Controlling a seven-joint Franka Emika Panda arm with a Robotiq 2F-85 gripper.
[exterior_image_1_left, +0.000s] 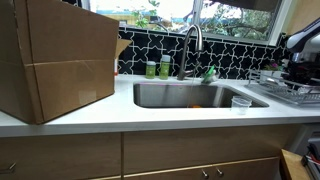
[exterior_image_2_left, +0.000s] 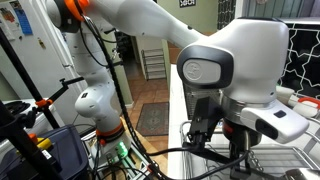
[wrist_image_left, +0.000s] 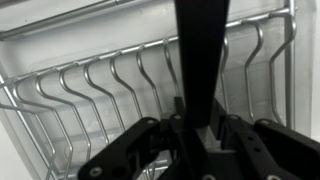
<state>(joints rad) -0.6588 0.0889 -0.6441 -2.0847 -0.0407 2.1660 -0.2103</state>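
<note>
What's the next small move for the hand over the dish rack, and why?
Probably a short, slow, straight descent. In the wrist view the hand seems to be closing on a black flat bar, over the curved tines of the silver wire dish rack. Whether the bar touches the rack I cannot tell, so going slowly should let it slip between tines.

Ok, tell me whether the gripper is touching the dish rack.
Cannot tell. The wrist view shows the gripper over the dish rack, but no plain contact or gap; the dark bar between its fingers hides the middle.
</note>
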